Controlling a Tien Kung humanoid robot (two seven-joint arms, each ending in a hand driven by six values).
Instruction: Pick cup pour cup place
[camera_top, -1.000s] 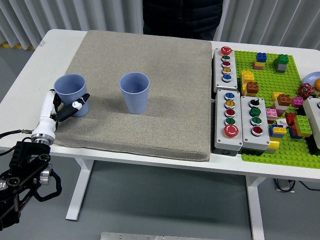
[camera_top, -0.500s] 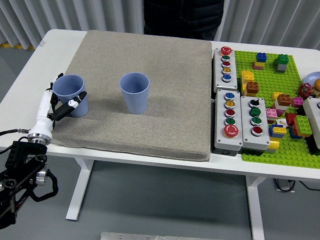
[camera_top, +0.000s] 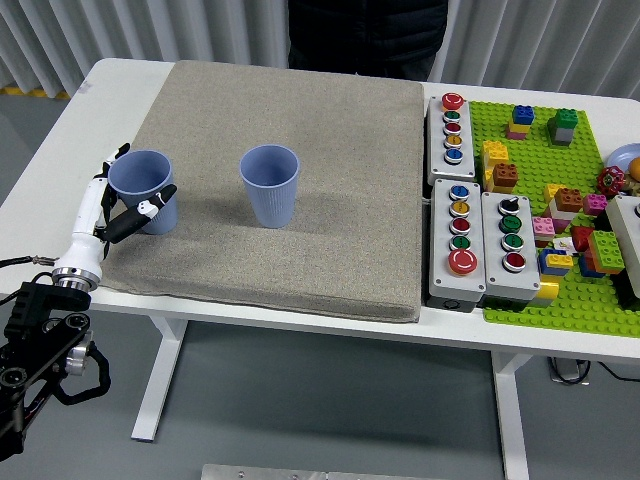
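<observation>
We see a white table with a large grey mat covering most of its middle. To the right of the mat lies a green baseplate scattered with coloured bricks, and between mat and baseplate stand three grey button boxes with red, green, yellow, blue and black buttons. We cannot read any writing or label on them, nor on anything else here. A person in dark clothing stands at the far edge; no hands of theirs show.

Two blue ribbed cups stand upright on the mat, well apart. The middle cup stands alone, touched by nothing. The left cup stands near the mat's left edge, and the left hand — white with black fingertips — is wrapped around it from the left. One finger crosses the cup's front wall, and other fingertips show at the far left of its rim, so the fingers are fairly wide open around the cup. The cup's base appears to rest on the mat. The left arm — black — comes up from the lower left corner.
</observation>
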